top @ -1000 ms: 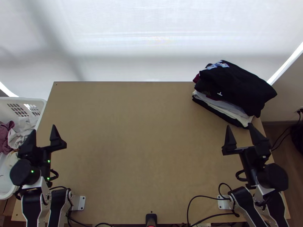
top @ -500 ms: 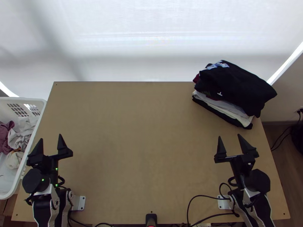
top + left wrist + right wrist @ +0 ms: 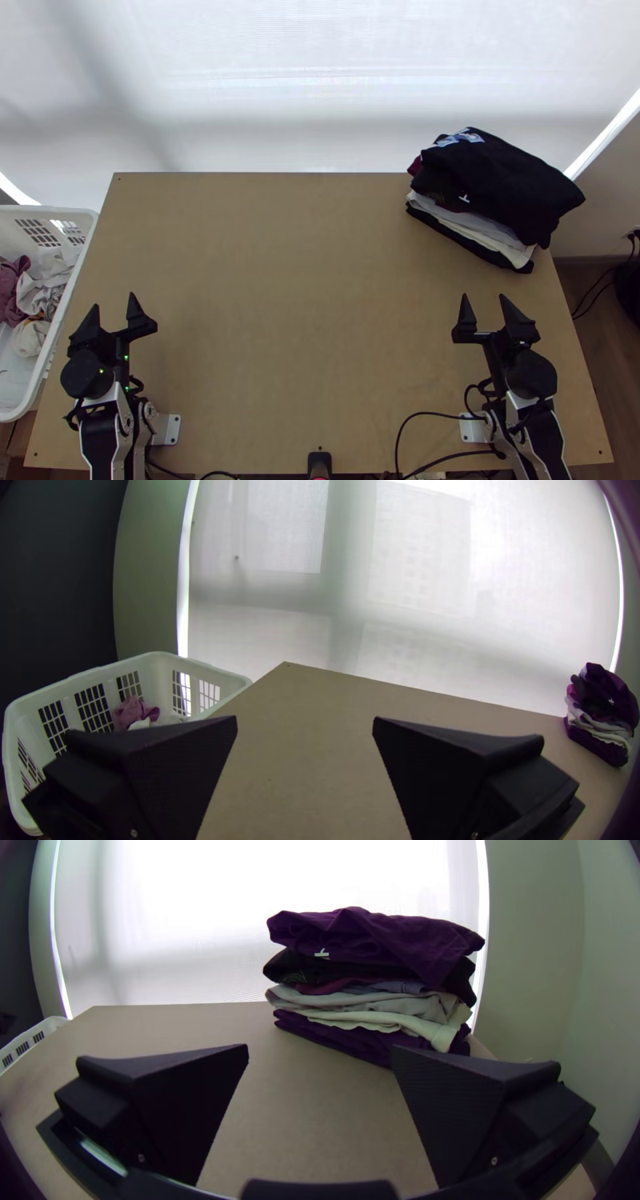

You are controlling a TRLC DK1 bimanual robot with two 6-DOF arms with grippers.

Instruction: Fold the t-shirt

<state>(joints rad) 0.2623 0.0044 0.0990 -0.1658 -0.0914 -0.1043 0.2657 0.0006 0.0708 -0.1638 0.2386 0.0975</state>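
My left gripper (image 3: 114,306) stands open over the table's near left part, close to the basket, with nothing between its fingers. In its own wrist view the left gripper (image 3: 305,721) has its two fingers wide apart. At the near right, my right gripper (image 3: 483,301) is open and holds nothing; the right wrist view also has this gripper (image 3: 320,1050) with fingers spread. A stack of folded garments (image 3: 496,188) lies at the far right corner, dark cloth on top and grey and white layers below. The same stack (image 3: 373,987) rises beyond the right gripper's fingers.
A white laundry basket (image 3: 72,214) with mauve and pale crumpled clothes (image 3: 46,282) stands against the table's left side. Black cables (image 3: 398,436) loop over the near edge beside the right arm's base. The wooden table (image 3: 280,280) stretches between the arms.
Both grippers have come down closer to the table, with only a slight shift across it. The stack and basket stay put.
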